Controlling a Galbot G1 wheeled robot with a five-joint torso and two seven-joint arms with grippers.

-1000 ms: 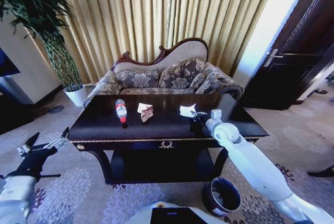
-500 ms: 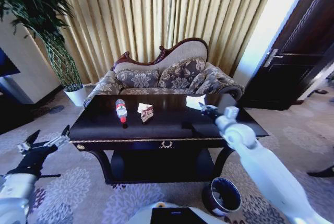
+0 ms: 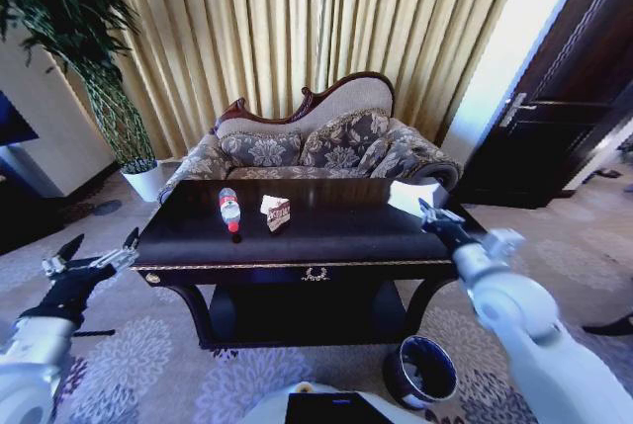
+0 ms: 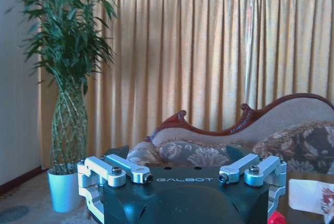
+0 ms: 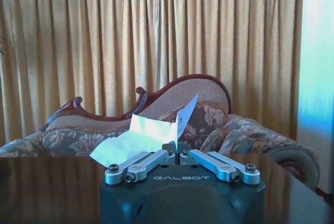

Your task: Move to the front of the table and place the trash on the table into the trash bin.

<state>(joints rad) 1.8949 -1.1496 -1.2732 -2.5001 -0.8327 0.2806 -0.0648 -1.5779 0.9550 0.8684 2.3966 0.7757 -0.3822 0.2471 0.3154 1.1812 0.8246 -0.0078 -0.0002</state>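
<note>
**Head view: paper scrap lifted clear of the table**

Nearest the robot, the trash bin (image 3: 420, 370) sits on the carpet by the table's right front leg, well below the tabletop. The right gripper (image 3: 432, 212) hangs above the right end of the table (image 3: 307, 246), clenched on the white paper scrap (image 3: 409, 197); in the right wrist view the fingers (image 5: 156, 157) meet on the scrap (image 5: 141, 140), which stands up crumpled above them. A second ago that scrap lay on the tabletop with the gripper at it; since then it has been raised and carried rightward, towards the table's edge. My reading is that the pick is done and the carry to the bin is under way, with a long drop in height left to cover.

The left gripper (image 3: 94, 261) waits off the table's left front corner, fingers spread and empty.

Farther back on the table, left of centre, lie the bottle (image 3: 229, 209) and, just beside it, the brown-and-white wrapper (image 3: 277, 212), both untouched.
</note>
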